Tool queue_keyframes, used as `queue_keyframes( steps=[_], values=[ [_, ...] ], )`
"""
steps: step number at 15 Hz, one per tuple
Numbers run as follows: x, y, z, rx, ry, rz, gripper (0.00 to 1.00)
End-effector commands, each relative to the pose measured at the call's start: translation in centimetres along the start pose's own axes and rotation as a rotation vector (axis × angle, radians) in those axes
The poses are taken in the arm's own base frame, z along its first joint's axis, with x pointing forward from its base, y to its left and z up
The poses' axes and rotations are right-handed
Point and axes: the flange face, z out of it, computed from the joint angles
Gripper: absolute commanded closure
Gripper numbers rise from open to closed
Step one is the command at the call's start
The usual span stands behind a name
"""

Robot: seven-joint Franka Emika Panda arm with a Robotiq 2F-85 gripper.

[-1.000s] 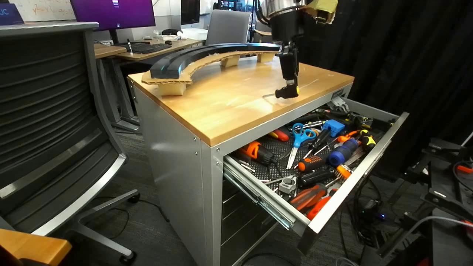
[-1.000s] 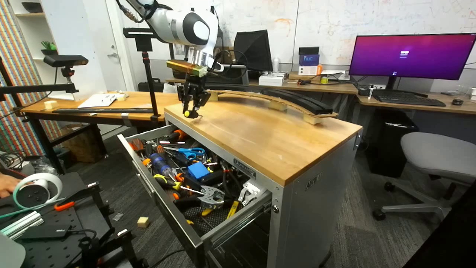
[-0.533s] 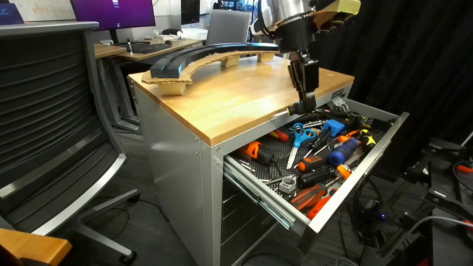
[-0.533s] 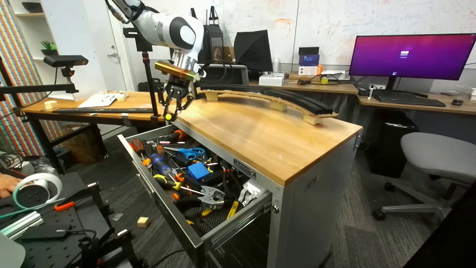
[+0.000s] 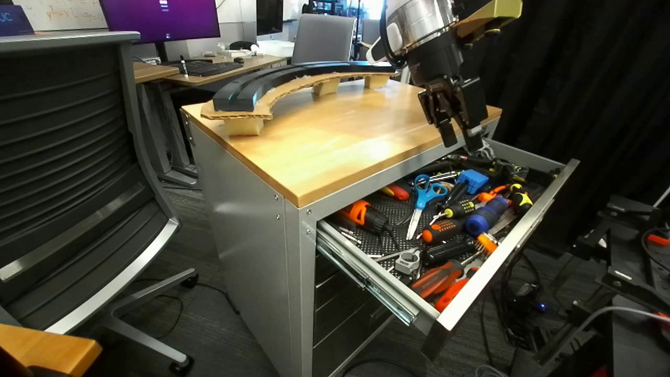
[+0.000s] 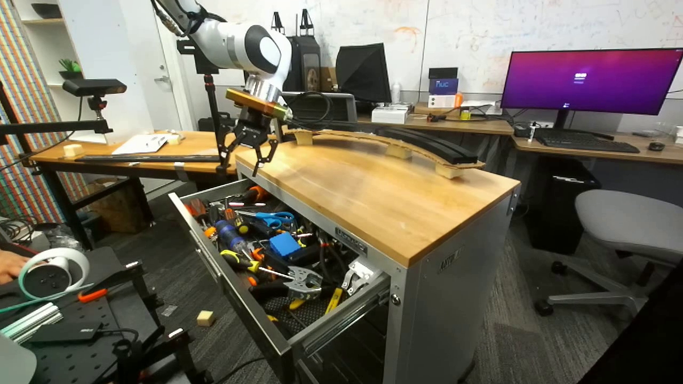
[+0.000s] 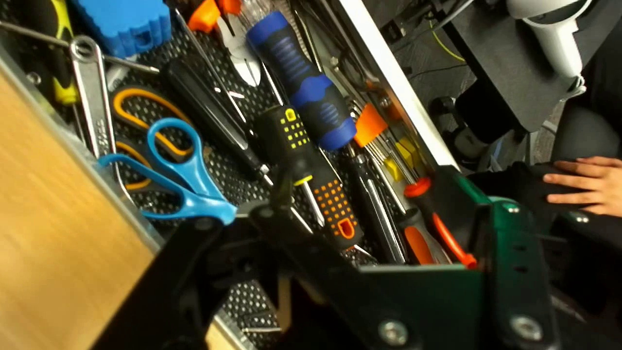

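Observation:
My gripper (image 5: 461, 142) hangs above the drawer with its fingers spread apart and nothing between them; the gap between the fingers (image 6: 256, 169) is plain in an exterior view. Below it, a small black screwdriver with yellow dots (image 7: 295, 130) lies in the open drawer (image 5: 510, 238), its shaft across an orange-dotted black handle (image 7: 337, 206). In the wrist view a thick blue-and-black handle (image 7: 311, 87) is beside the yellow-dotted one. Blue scissors (image 7: 194, 146) rest nearer the cabinet, and a blue block (image 7: 126, 24) is farther up that view.
The drawer's front wall (image 7: 398, 82) and the edge of the wooden cabinet top (image 5: 335, 152) border the tools. A curved black track on cardboard (image 6: 427, 141) stands on the top. A person's hand (image 7: 588, 184) shows at the right of the wrist view.
My gripper has moved off the cabinet top to over the drawer and opened. The yellow-dotted screwdriver, held between its fingers before, now lies among the tools.

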Motion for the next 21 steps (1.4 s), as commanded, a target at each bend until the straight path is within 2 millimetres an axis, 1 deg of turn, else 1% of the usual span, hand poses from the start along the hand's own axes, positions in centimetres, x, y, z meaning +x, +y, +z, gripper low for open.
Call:
queue_keyframes(
  steps=[1,2,5,7,10,11,12,14,16,18,19,20,21],
  values=[
    [-2.9,1.5,1.5,0.000,-0.069,0.154,0.00],
    [-3.6,2.0,2.2,0.005,-0.081,0.218,0.00],
    [-5.3,3.1,5.8,0.001,-0.115,0.384,0.00],
    [-7.2,3.8,7.8,0.025,-0.123,0.502,0.00],
    [-11.0,4.1,10.0,0.093,-0.133,0.659,0.00],
    [-11.9,4.1,10.6,0.102,-0.137,0.711,0.00],
    [-12.5,4.2,10.7,0.113,-0.130,0.763,0.00],
    [-14.0,4.6,9.7,0.135,-0.082,0.850,0.00],
    [-13.7,4.6,7.3,0.086,-0.019,0.916,0.00],
    [-13.5,3.9,2.9,0.066,0.088,0.902,0.00],
    [-13.1,3.1,0.1,0.053,0.121,0.872,0.00],
    [-12.8,2.4,-2.0,0.025,0.139,0.843,0.00],
    [-12.1,1.8,-4.4,-0.011,0.196,0.814,0.00]
  ],
)
